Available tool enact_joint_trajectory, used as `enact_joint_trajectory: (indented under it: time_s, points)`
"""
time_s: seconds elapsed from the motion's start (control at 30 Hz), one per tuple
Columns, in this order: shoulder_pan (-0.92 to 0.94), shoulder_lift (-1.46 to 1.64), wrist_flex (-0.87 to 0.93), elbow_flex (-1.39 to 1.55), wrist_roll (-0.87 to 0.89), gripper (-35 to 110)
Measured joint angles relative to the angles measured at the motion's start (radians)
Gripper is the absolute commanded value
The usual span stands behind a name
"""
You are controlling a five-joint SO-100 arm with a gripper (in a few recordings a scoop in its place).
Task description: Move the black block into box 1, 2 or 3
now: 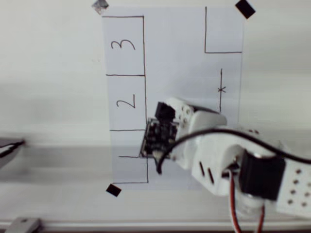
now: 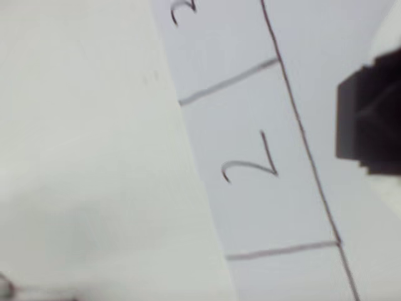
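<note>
Block (image 2: pixel 369 119) sits right up against the wrist cam, dark and blurry at the right edge, pinched in the jaws. From overhead, the arm (image 1: pixel 228 160) comes in from the paper's (image 1: pixel 180 53) bottom right, holding it beside box 2 (image 1: pixel 126 103), just outside the line. Box 3 (image 1: pixel 124 46) sits at the paper's top-left corner.

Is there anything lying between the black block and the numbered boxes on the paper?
Nothing visible. The black block sits at the gripper, just right of the line bordering box 2. Box 3 and box 2 show bare paper with only handwritten numbers. Box 1 is partly hidden under the arm, so that part cannot be judged.
</note>
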Motion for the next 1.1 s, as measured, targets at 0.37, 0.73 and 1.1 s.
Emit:
enact_joint_trajectory:
  time_s: [0.37, 0.73, 1.1]
  points:
    - [0.123, -0.310, 0.041, -0.417, 0.035, 0]
    - [0.183, -0.505, 0.048, -0.703, 0.035, 0]
    - [0.212, -0.614, 0.048, -0.831, 0.035, 0]
